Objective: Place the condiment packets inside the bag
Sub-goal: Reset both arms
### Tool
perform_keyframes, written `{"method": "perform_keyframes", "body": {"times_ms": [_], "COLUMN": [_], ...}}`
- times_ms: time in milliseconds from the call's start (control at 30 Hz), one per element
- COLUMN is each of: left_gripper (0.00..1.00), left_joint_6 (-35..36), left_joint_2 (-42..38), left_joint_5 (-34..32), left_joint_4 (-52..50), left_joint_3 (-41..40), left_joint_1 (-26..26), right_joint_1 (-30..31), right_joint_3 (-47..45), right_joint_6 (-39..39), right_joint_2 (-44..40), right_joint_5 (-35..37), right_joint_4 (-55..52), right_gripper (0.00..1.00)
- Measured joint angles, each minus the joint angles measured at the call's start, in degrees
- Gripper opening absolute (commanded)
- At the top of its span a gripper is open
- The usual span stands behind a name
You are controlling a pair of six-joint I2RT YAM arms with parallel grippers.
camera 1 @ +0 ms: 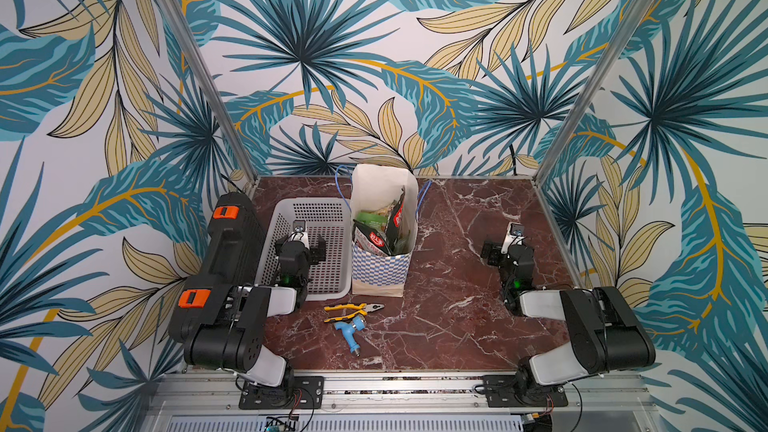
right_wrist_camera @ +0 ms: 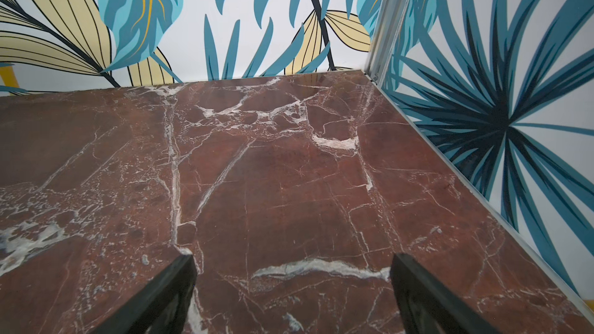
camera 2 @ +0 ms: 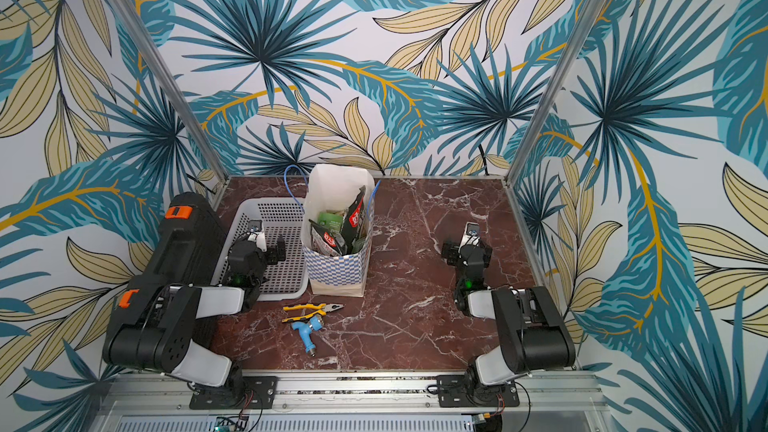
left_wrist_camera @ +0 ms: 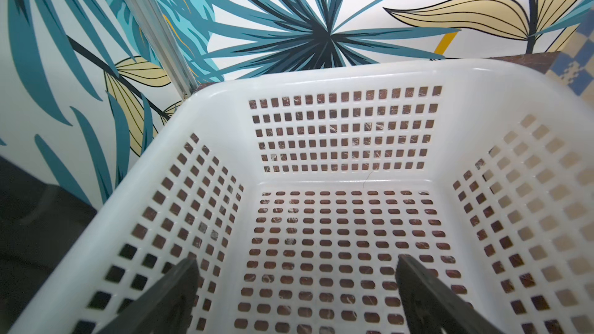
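The bag point(camera 1: 380, 270) stands upright toward the back of the surface point(camera 1: 457, 326) with its mouth open, as both top views show. It is cream-white paper with a blue-and-white checkered band around its lower part and thin blue cord handles arching out at either side. The condiment packets point(camera 1: 379, 229) sit inside it, crowded on edge: dark glossy pouches with red logos, and light green ones behind them. One dark pouch stands tallest, tilted against a side wall.

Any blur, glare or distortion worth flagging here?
Left wrist view: left gripper's black fingers and the white perforated plastic basket's near rim are soft. Right wrist view: right gripper's fingers blurred, red marble tabletop sharp. In both top views: even light, no strong glare.
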Motion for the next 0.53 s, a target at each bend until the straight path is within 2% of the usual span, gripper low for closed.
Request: {"method": "perform_keyframes", "body": {"times_ms": [533], "left_gripper": [1.0], "left_joint_6": [0.0], "left_joint_2": [0.0], "left_joint_5": [0.2], "left_joint_4": [0.3], "left_joint_3": [0.0], "left_joint_1": [0.0], "right_joint_1": [0.0], "right_joint_3": [0.0], "right_joint_6": [-0.2], "right_joint_2": [0.0], "right_joint_5": [-0.2], "right_joint_4": [-0.1], "right_gripper": [0.99]}}
